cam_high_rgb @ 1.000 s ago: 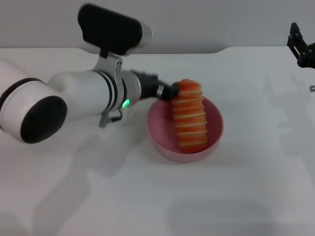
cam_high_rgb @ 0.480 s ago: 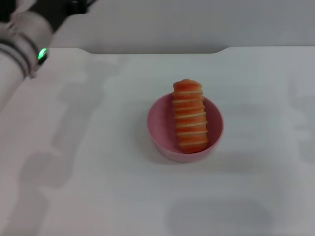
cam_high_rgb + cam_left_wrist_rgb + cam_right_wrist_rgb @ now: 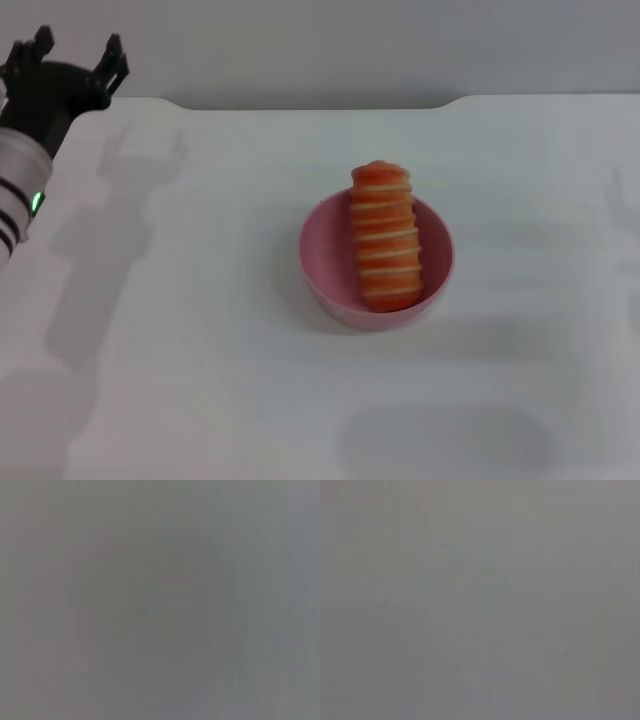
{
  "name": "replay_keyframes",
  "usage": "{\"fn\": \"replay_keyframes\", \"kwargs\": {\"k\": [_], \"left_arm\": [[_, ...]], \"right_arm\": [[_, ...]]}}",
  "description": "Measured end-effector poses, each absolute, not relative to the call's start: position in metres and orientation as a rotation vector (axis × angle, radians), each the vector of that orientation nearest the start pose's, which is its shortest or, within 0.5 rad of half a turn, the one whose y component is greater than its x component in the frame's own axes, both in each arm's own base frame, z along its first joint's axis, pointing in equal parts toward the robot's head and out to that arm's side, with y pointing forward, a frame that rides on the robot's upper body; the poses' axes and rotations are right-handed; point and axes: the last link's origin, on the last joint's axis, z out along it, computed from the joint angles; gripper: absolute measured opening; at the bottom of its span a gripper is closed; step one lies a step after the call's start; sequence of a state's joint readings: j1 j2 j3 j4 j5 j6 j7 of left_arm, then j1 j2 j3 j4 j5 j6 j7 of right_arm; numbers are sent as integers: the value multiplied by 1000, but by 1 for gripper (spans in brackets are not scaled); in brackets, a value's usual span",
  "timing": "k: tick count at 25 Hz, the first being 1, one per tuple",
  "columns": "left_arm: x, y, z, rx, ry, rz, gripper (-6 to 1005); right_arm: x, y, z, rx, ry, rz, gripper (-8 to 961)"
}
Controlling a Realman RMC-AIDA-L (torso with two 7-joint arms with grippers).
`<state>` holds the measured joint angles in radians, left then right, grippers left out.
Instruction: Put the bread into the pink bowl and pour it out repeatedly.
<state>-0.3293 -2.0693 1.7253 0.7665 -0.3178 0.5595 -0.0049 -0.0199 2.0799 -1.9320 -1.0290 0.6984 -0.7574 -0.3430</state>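
Bread lies in the pink bowl, so placing looks done. My left gripper hangs spread, empty, far off; it is still drawing back from the bowl.

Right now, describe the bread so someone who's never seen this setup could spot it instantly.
On the white table, find the pink bowl near the middle, the only container there. The bread lies in it, its far end sticking up past the far rim. It is a glossy orange loaf with pale crosswise ridges, unlike the plain bowl. The left gripper, open, is drawing back at the table's far left corner.
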Motion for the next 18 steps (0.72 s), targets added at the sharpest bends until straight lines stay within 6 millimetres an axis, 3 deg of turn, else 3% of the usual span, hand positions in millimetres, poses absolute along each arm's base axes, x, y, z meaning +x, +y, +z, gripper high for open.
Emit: {"fn": "replay_keyframes", "kwargs": {"k": [2, 6, 11, 18], "left_arm": [[-283, 384, 7, -1623, -523, -580, 804], [-293, 380, 6, -1617, -552, -562, 804], [-299, 376, 4, -1618, -569, -549, 804], [-301, 374, 4, -1606, -573, -563, 804]], "right_arm": [[293, 304, 21, -1380, 550, 615, 728], [298, 299, 12, -1384, 557, 623, 728], [307, 298, 10, -1361, 613, 613, 728], [305, 294, 6, -1361, 582, 626, 728]]}}
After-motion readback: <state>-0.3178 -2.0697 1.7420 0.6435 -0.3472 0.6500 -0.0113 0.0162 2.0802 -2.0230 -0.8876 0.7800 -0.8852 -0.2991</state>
